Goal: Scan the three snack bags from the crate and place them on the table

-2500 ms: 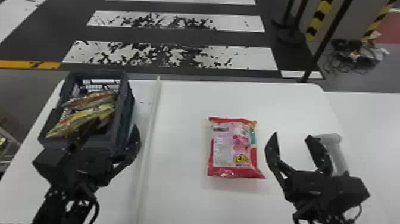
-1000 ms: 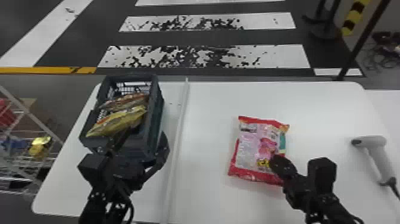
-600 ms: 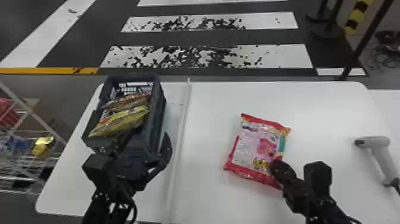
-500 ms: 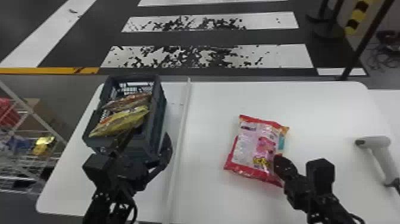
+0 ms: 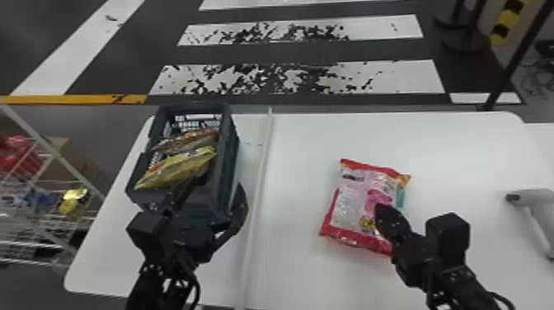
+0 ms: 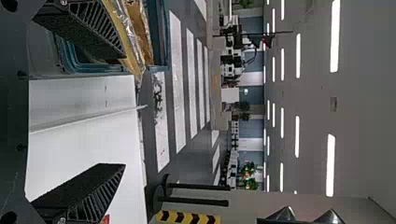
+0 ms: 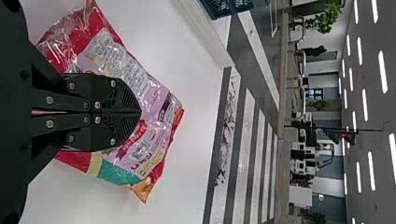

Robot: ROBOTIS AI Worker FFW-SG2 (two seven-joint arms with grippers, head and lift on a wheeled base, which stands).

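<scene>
The red and pink snack bag (image 5: 350, 210) lies flat on the desk (image 5: 309, 140), turned a little askew, with a printed panel facing up. I suppose it has this place because here is free space for me to work around it, between the crate and the scanner.

My right jaws are together, with their tips over the side of this bag near me. In the right wrist view I see them meet, with no part of the bag clamped between them. I judge that they serve for pressing or guiding the bag, maybe to set it straight; whether they press on it, I cannot tell. If they push too strongly, the bag may slide or its thin film may crease, and then a code would be harder to read.

Farther to the left, beyond a pale strip (image 5: 262, 173), the crate (image 5: 231, 165) holds a yellow bag (image 5: 175, 169) and a brown bag (image 5: 191, 140), leaning close together. My left jaws are wide apart at its near end, one side over the crate, the other outside its wall, probably to be ready for the next bag.

The scanner (image 5: 536, 214) lies at the right, well apart from both jaws, so scanning would first require to pick it up.
</scene>
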